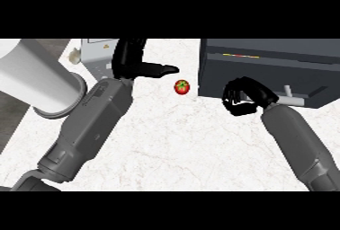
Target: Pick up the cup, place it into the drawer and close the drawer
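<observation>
Head view: no cup shows plainly; the right hand (244,96), fingers curled tight at the front of the dark drawer unit (266,67) by the counter's right edge, may hide it. A cup would likely be light, stiff and smooth, best gripped round its wall. The left hand (136,60) rests open, fingers straight, toward the far edge, near a tomato (182,86).

Kitchen — marble counter (186,148), tomato (182,86), dark drawer unit (266,67).
</observation>
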